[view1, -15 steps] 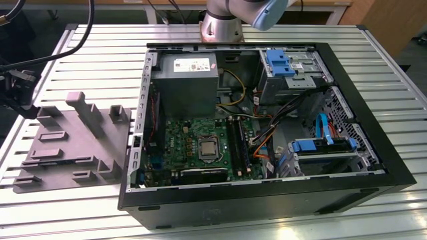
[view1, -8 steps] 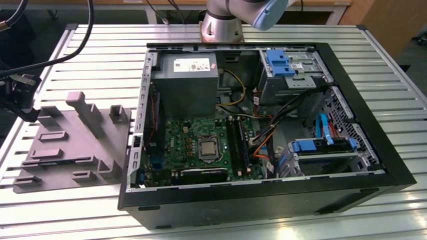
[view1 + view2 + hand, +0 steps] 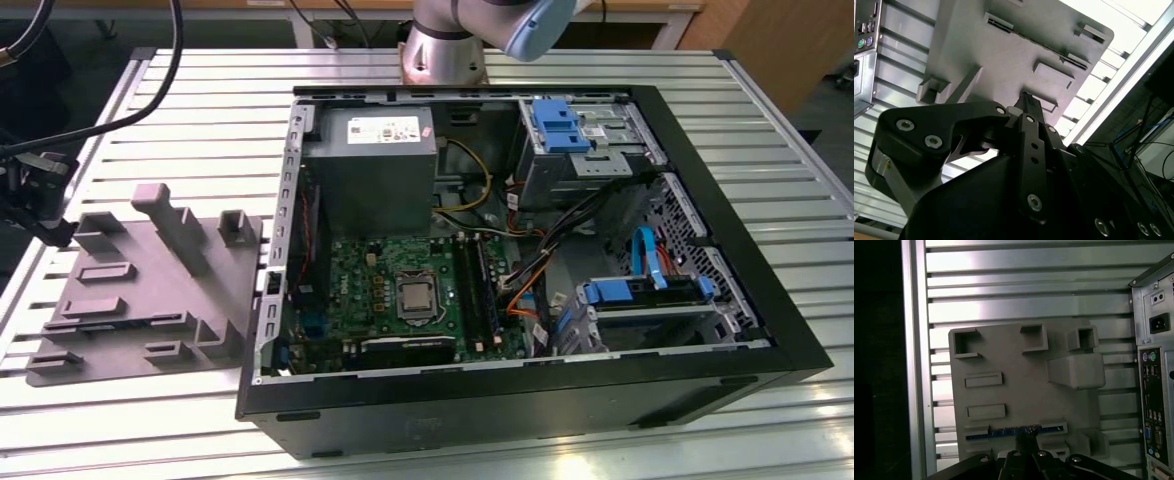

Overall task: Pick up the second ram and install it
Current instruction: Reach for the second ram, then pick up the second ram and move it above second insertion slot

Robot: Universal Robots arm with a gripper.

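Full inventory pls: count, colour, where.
slatted metal table: 1, silver, under everything.
open computer case: 1, black, on table.
motherboard: 1, green, inside case.
power supply box: 1, grey, inside case.
plastic drive brackets: 2, blue, inside case.
plastic fixture plate with upright blocks: 1, grey, exterior view's left of case.
second ram, thin flat stick: 1, dark, in fixture plate slot.
robot arm: 1, grey-blue, behind case.
gripper: 1, black, above the fixture plate.

White label (image 3: 384,130) on the power supply (image 3: 370,175), print too small to read.

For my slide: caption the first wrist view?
Gripper above a grey tray holding the ram, beside the computer case.
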